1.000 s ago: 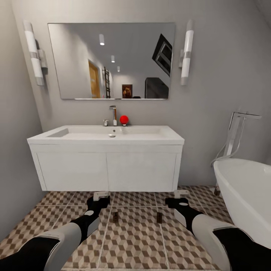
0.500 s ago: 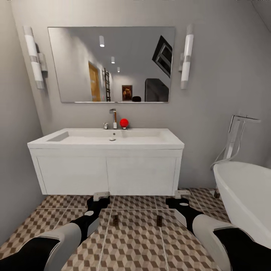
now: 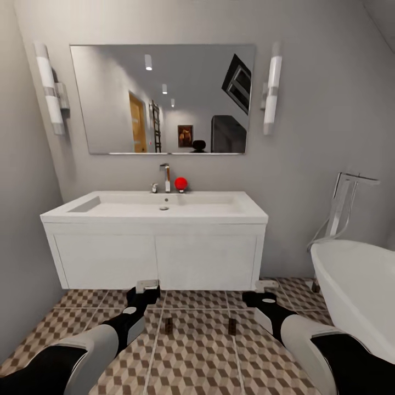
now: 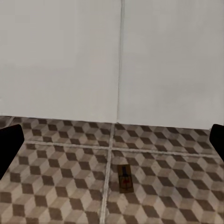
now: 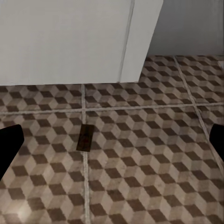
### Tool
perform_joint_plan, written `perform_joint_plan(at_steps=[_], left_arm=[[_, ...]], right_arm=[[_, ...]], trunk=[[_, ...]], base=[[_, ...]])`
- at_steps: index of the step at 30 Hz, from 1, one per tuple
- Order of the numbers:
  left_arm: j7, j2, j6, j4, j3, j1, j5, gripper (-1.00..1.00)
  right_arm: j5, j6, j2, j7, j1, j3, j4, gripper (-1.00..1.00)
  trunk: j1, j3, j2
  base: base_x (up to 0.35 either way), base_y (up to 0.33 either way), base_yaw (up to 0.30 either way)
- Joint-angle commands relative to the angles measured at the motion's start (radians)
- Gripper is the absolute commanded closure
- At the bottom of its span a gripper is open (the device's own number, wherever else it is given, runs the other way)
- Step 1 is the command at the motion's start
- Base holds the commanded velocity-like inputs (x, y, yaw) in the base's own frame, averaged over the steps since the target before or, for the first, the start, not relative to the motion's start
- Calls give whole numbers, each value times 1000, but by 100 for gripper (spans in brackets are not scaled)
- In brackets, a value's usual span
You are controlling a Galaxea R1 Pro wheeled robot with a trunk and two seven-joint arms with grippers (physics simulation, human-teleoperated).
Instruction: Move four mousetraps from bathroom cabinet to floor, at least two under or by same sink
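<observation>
On the bathroom floor (image 3: 192, 362) in front of the white vanity, two mousetraps already lie flat on the cube-patterned tiles: the left mousetrap (image 3: 169, 325) just ahead of my left gripper (image 3: 147, 286), the right mousetrap (image 3: 232, 326) near my right gripper (image 3: 266, 285). Both sit close to the foot of the cabinet under the sink (image 3: 164, 204), so I judge the beside-the-sink condition about met, with two more traps left to fetch; no orange-brown chest of drawers is in sight. My left fingers (image 4: 9, 144) stand apart with nothing between them, and my right fingers (image 5: 10, 142) likewise. Around me: mirror (image 3: 164, 99), chrome faucet (image 3: 164, 176), a red ball (image 3: 180, 183), and to the right the white bathtub (image 3: 356, 285), which narrows my turning room.
</observation>
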Motion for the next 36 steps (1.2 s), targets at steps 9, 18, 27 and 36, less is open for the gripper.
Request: perform_joint_plan(at_steps=[9, 18, 27, 36], left_arm=[[2, 10, 7, 1, -8, -2, 45, -100], [1, 26, 18, 1, -8, 5, 70, -100], [-2, 44, 54, 1, -8, 64, 75, -100], [-17, 59, 66, 1, -8, 140, 78, -100]], right_arm=[[-10, -5, -2, -8, -1, 8, 4, -100], [-9, -3, -18, -9, 34, 8, 5, -100], [-9, 14, -50, -10, 116, 8, 5, -100], [-8, 22, -83, -11, 215, 8, 5, -100]], trunk=[[-35, 27, 63], [-69, 55, 126], [-104, 84, 189], [-138, 112, 252]], base=[[0, 0, 0], [0, 0, 0], [0, 0, 0], [0, 0, 0]])
